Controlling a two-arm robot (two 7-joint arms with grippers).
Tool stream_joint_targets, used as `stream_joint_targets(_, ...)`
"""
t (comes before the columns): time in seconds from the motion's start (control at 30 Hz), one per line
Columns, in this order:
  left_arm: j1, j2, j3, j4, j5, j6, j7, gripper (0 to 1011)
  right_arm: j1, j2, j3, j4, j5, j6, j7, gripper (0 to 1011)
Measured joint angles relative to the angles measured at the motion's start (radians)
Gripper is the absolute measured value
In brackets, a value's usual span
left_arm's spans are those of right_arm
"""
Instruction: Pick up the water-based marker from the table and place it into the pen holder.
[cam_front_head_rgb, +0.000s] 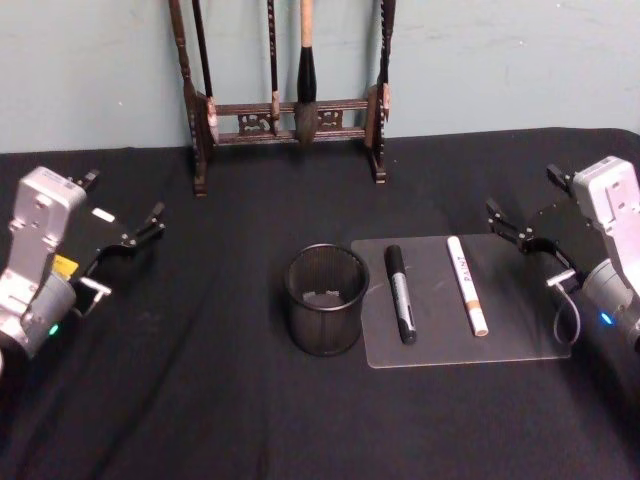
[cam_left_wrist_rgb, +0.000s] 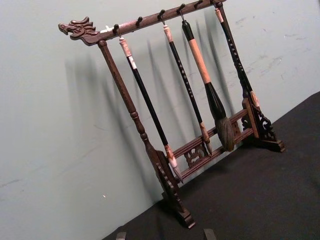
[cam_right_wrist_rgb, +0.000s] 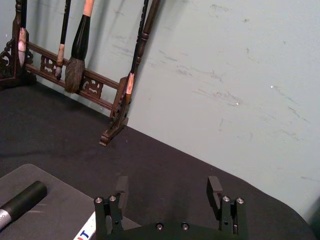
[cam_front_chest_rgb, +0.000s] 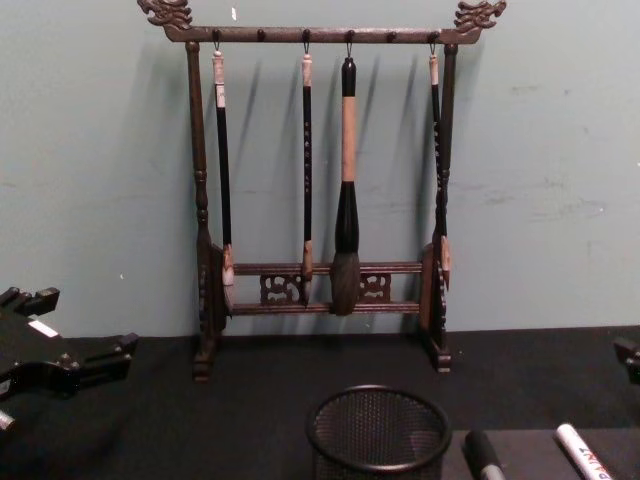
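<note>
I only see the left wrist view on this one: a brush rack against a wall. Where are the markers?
Observer: A black marker and a white marker lie side by side on a clear mat.
Reviewer: And the pen holder?
Observer: The pen holder stands upright just left of the mat, apart from both markers.
Reviewer: The grippers?
Observer: The left gripper and right gripper hang open at the table's two sides, holding nothing.
</note>
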Motion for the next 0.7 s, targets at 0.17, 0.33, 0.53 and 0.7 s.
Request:
stream_joint_targets(0.17, 0.0, 0.0, 0.0, 0.0, 0.0, 0.0, 0.0, 1001, 0.0, 0.0, 0.0, 0.0, 0.0, 0.0, 0.0, 1002)
stream_joint_targets(0.33, 0.0, 0.0, 0.0, 0.0, 0.0, 0.0, 0.0, 1001, 0.0, 0.0, 0.0, 0.0, 0.0, 0.0, 0.0, 1002)
stream_joint_targets(0.53, 0.0, 0.0, 0.0, 0.0, 0.0, 0.0, 0.0, 1001, 0.0, 0.0, 0.0, 0.0, 0.0, 0.0, 0.0, 1002)
stream_joint_targets(0.7, 0.0, 0.0, 0.0, 0.0, 0.0, 0.0, 0.0, 1001, 0.0, 0.0, 0.0, 0.0, 0.0, 0.0, 0.0, 1002)
